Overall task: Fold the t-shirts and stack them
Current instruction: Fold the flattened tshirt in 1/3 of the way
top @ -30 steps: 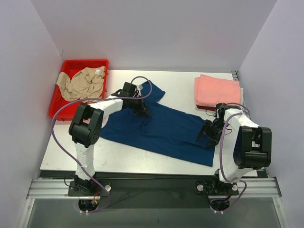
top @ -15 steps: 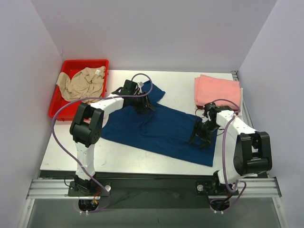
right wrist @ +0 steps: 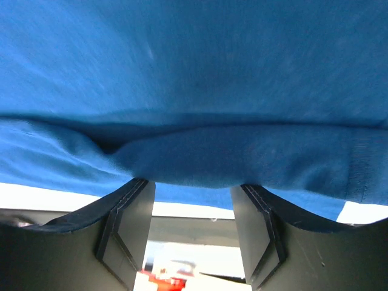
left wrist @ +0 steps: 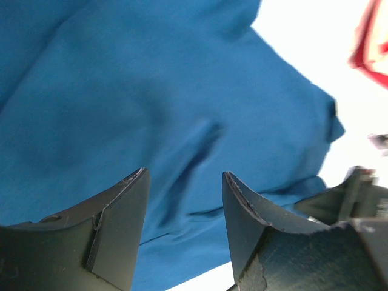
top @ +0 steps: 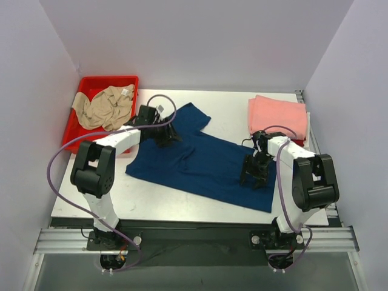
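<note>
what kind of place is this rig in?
Probably a robot lab cell, not a home: plain walls box in a white table, two arms sit on a metal rail, and a red bin holds a beige t-shirt.

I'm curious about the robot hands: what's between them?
Only the blue shirt, spread out between the left gripper and the right gripper, as the top view shows.

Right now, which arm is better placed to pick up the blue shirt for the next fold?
Probably the right. The right gripper is open with a raised fold of the blue shirt at its fingertips, beside the cloth's edge. The left gripper hangs open above cloth lying mostly flat.
</note>
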